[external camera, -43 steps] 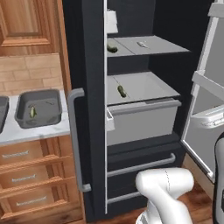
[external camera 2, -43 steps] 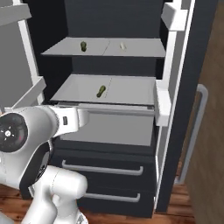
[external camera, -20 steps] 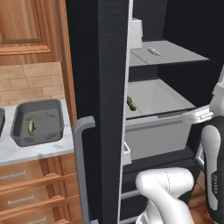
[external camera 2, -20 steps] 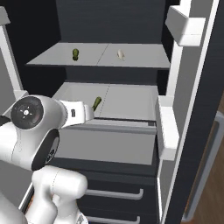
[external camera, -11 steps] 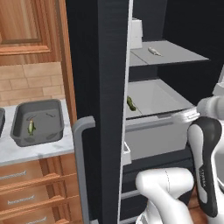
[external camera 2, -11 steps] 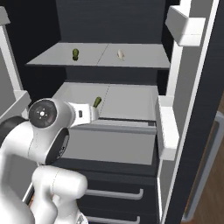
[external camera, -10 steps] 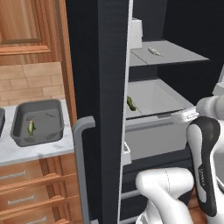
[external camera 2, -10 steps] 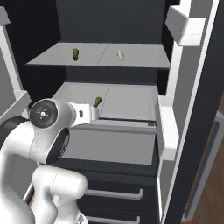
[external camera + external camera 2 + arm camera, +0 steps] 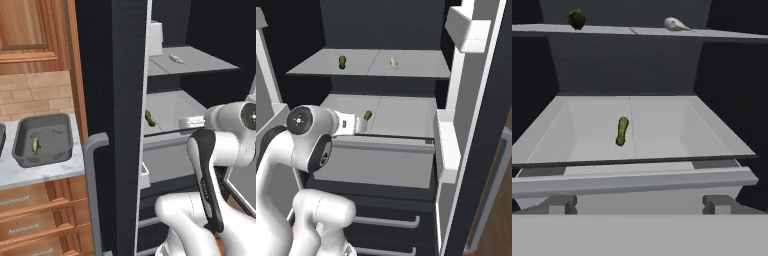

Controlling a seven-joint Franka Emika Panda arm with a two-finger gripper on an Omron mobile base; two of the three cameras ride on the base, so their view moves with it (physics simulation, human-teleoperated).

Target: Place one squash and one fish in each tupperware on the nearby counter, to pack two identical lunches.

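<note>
1. An open dark fridge [image 9: 386, 30] stands beside a wooden cabinet run with a pale marble counter [image 9: 30, 172] and a tan tiled backsplash above it.
2. The fridge's upper shelf [image 9: 371, 67] is flat and grey; on it lie a dark green squash [image 9: 342, 61] to the left and a pale fish [image 9: 394, 62] near the middle, well apart.
3. Below it, a second squash [image 9: 621, 131] lies on the grey surface of the lower shelf [image 9: 662, 135], near its centre line, lengthwise toward the back.
4. A grey drawer front [image 9: 376, 167] sits under that lower shelf, with dark drawers and bar handles further down.
5. On the counter, a dark grey tupperware [image 9: 42, 125] holds a greenish-yellow fish [image 9: 35, 146] on its floor.
6. The fridge door [image 9: 476, 125] stands open on the right, with white bins on its inner side.
7. The gripper [image 9: 640, 202] hovers in front of the lower shelf, its fingers spread wide with nothing between them, well short of the second squash.
</note>
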